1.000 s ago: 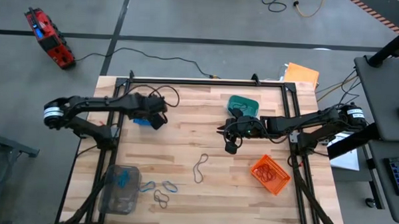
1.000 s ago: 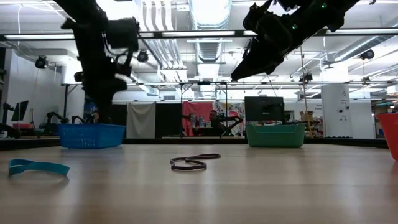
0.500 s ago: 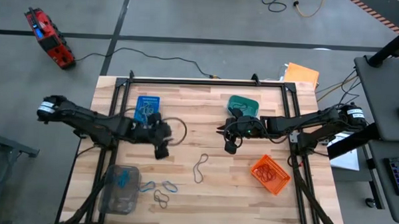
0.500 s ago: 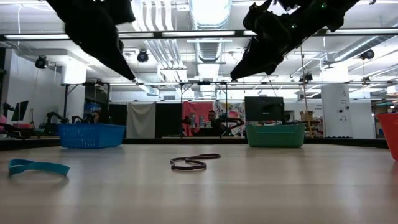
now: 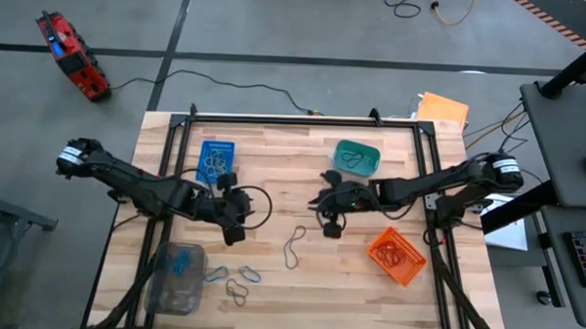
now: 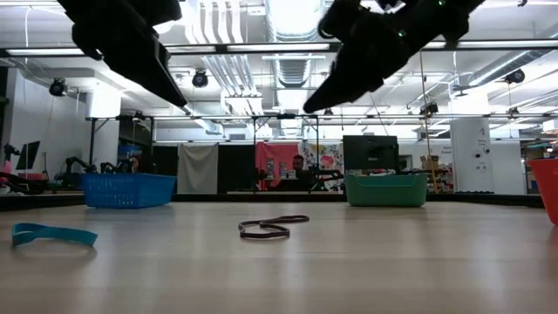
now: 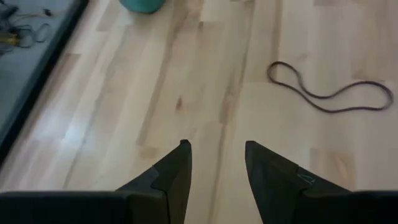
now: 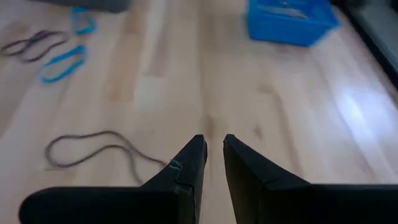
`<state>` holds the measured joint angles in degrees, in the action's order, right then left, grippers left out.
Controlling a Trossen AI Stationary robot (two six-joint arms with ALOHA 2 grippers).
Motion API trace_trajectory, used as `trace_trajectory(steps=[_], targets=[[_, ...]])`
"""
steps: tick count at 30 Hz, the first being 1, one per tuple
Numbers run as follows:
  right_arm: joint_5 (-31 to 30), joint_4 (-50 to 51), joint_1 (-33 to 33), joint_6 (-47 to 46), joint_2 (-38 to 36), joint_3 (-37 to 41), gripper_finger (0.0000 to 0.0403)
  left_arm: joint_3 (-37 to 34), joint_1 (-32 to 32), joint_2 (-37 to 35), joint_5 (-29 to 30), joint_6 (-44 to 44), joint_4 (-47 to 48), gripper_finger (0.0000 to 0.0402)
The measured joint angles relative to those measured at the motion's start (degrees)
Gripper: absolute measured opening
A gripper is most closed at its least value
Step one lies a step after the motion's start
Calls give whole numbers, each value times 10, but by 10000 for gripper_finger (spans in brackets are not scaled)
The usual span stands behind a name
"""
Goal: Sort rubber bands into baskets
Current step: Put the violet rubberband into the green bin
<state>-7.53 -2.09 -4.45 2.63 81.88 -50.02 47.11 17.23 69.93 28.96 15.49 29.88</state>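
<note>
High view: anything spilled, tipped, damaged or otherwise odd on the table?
Nothing stands out. The blue basket, teal basket, orange basket and clear basket sit upright. The loose rubber bands lie flat, waiting to be sorted. The left gripper and right gripper hover empty.

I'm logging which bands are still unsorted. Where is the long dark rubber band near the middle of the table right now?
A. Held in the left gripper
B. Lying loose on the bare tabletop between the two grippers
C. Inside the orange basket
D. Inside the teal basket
B: the dark rubber band lies flat on the wooden table, apart from the left gripper and the right gripper, both empty above it.
</note>
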Motion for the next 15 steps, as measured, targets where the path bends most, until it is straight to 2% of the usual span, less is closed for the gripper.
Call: trace_trajectory(steps=[5, 10, 15], targets=[[33, 1, -18, 47, 44, -44, 52, 0, 0, 0, 11, 0, 0, 134], [66, 10, -22, 50, 106, -82, 54, 0, 0, 0, 50, -16, 1, 134], [106, 45, -29, 49, 168, -135, 81, 0, 0, 0, 67, -23, 1, 134]])
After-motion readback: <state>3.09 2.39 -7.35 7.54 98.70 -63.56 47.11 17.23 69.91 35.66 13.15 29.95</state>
